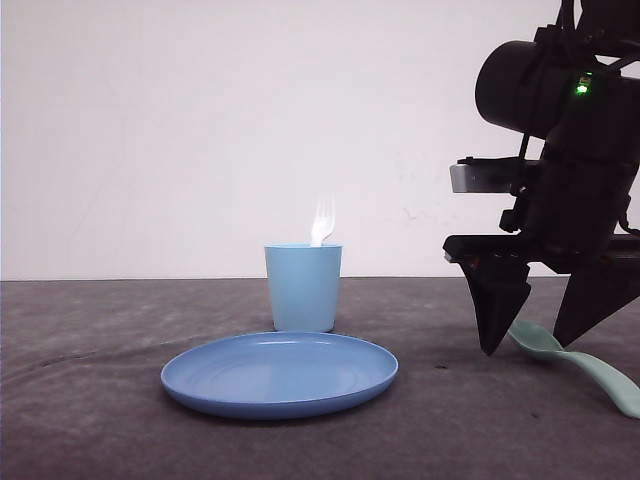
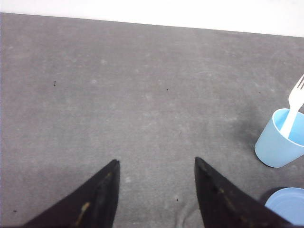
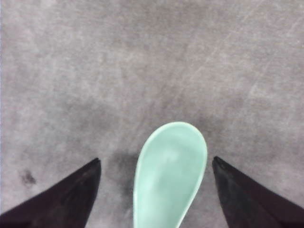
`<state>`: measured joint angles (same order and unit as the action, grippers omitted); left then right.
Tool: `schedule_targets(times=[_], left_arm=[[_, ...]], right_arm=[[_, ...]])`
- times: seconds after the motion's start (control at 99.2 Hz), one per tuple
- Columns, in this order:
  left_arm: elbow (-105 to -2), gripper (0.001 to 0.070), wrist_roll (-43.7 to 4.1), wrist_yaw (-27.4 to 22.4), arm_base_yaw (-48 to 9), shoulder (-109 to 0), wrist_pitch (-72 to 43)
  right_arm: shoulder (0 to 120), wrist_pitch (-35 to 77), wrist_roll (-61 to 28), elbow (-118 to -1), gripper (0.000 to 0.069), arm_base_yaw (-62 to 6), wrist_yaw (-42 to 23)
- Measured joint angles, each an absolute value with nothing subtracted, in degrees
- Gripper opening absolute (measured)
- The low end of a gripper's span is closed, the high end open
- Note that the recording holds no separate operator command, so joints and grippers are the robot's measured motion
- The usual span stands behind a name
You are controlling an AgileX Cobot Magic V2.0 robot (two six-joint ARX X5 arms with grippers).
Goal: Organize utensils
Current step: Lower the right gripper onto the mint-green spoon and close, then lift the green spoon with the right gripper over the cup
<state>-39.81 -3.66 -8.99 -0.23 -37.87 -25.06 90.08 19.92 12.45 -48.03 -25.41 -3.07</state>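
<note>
Grey felt table, white wall behind. Nearest, the blue plate. Right gripper spread wide, straddling the mint-green spoon; I'd drop straight, centre, then close. Behind the plate, the white fork stands in the light blue cup. Left gripper gapes over bare felt, plenty of room.

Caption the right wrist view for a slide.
Open right gripper straddling the mint-green spoon lying on the grey table.
</note>
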Motion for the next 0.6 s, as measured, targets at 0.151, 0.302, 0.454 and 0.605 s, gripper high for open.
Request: schedule_targets(times=[0.151,0.302,0.454,0.605], left_arm=[[-39.8,0.0298,-3.7,-9.0,-0.2,-37.9,-25.1],[-39.8,0.0298,-3.7,-9.0,-0.2,-37.9,-25.0],[-39.8,0.0298,-3.7,-9.0,-0.2,-37.9,-25.1],[-39.8,0.0298,-3.7,-9.0,-0.2,-37.9,-25.1]], right_arm=[[90.8,19.7,12.5,-48.1,0.0447,-25.4,-3.1],[90.9,19.4,12.5,-48.1,0.0326,-25.4,-3.0],[90.9,19.4,12.5,-48.1,0.0225,-25.6,-2.9],[90.9,19.3,12.5,-48.1,0.0172,-25.6,-2.9]])
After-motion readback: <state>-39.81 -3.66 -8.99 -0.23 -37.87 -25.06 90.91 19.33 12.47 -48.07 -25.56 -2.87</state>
